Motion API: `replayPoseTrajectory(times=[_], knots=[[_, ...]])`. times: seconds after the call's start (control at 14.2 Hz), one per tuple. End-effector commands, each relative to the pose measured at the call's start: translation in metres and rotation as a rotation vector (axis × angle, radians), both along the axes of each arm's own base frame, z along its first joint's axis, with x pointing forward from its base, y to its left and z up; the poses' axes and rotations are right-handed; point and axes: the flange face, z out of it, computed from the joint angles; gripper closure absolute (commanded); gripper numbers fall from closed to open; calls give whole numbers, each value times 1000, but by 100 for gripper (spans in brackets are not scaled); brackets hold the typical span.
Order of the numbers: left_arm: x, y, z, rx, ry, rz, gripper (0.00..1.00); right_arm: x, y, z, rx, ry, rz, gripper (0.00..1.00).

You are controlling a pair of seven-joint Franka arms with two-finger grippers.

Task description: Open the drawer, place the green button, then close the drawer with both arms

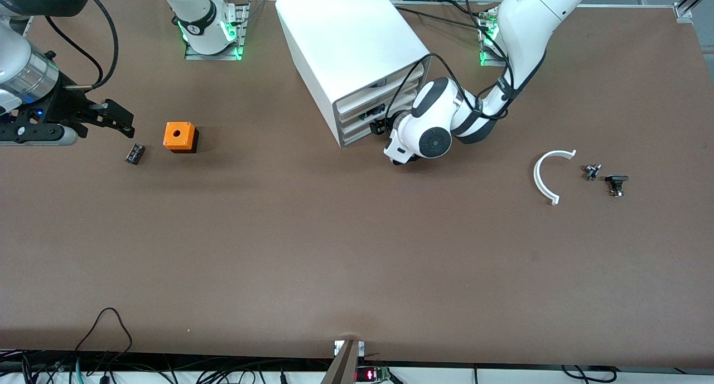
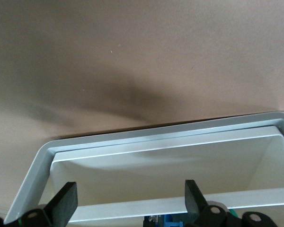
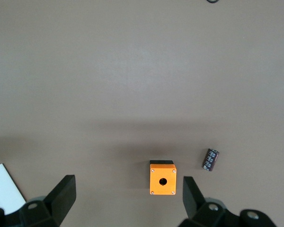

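Observation:
The white cabinet (image 1: 346,43) stands at the middle of the table near the arms' bases, its three drawers pushed in. The middle drawer is the task's drawer. My left gripper (image 1: 381,128) is right at the drawer fronts, open. In the left wrist view (image 2: 131,189) its fingers straddle a white drawer lip (image 2: 132,205) inside the grey frame (image 2: 156,137), gripping nothing. My right gripper (image 1: 124,120) hangs open and empty over the table at the right arm's end; it also shows in the right wrist view (image 3: 128,183). No green-capped button is in view.
An orange cube with a hole (image 1: 179,137) and a small black component (image 1: 134,153) lie beside the right gripper; both show in the right wrist view, the cube (image 3: 163,179) and the component (image 3: 210,159). A white curved piece (image 1: 549,174) and two small dark parts (image 1: 592,172) (image 1: 616,184) lie toward the left arm's end.

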Motion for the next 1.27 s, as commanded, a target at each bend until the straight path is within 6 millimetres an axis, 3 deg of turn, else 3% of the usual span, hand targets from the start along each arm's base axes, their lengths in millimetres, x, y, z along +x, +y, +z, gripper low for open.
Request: replayPoseTrajectory(times=[0.0, 0.14, 0.28, 0.63, 0.92, 1.06, 1.2], knots=[[47, 35, 41, -36, 33, 36, 0, -6, 3, 10, 13, -16, 18, 0], [91, 69, 79, -31, 29, 28, 0, -5, 4, 12, 18, -22, 3, 0], [122, 112, 105, 51, -41, -7, 0, -6, 4, 14, 18, -25, 1, 0], [172, 199, 188, 181, -314, -285, 0, -5, 1, 21, 20, -37, -2, 0], [191, 262, 258, 131, -462, -408, 0, -5, 2, 24, 22, -41, -2, 0], [188, 278, 291, 127, -520, -466, 0, -5, 2, 24, 22, -41, -2, 0], [179, 315, 318, 120, -548, -491, 0, -5, 2, 24, 21, -43, -2, 0]])
